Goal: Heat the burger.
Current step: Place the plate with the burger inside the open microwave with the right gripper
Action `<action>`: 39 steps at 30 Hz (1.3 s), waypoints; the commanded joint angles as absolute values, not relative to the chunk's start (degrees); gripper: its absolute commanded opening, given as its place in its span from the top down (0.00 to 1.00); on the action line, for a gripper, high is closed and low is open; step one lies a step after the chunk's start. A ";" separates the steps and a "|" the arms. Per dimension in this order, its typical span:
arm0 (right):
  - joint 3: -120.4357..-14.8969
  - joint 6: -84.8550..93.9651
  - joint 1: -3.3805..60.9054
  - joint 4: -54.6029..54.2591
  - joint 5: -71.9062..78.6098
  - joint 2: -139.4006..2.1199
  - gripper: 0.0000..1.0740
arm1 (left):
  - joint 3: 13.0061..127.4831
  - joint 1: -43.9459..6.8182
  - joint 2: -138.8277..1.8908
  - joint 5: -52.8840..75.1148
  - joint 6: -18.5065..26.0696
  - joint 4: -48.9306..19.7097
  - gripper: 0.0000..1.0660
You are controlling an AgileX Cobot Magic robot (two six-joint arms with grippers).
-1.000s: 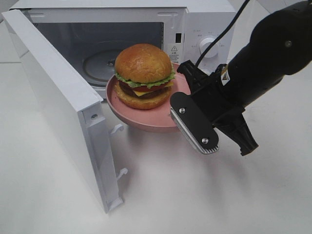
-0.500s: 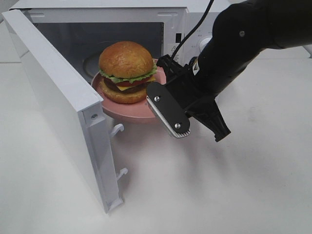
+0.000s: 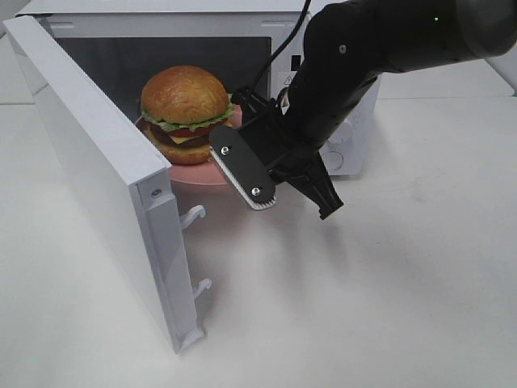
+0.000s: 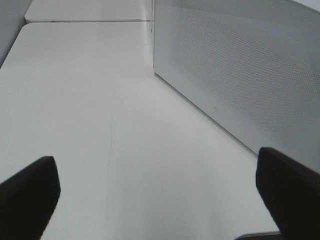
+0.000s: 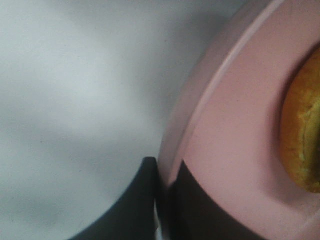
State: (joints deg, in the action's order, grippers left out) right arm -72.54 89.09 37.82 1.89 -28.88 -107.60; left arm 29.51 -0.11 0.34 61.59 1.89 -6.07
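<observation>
Right now the tall burger (image 3: 186,109) with its glossy golden-brown bun sits on a round pink plate (image 3: 199,175) at the mouth of the white microwave oven (image 3: 349,153), partly past the opening. The oven's white door (image 3: 97,162) stands swung wide. The right fingers (image 5: 135,205) are clamped on the plate's rim. The left fingers (image 4: 30,192) are spread wide, grasping nothing, above the white table (image 4: 100,100) beside a perforated white panel (image 4: 240,65).

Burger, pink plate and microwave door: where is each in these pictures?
burger (image 3: 184,93), high view, top bun.
pink plate (image 5: 230,140), right wrist view, bare inner surface.
microwave door (image 3: 89,97), high view, top edge.
</observation>
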 commanded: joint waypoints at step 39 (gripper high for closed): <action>-107.14 74.43 37.53 11.57 -34.84 -129.77 1.00 | 29.51 -0.34 1.26 61.02 1.83 -6.53 0.06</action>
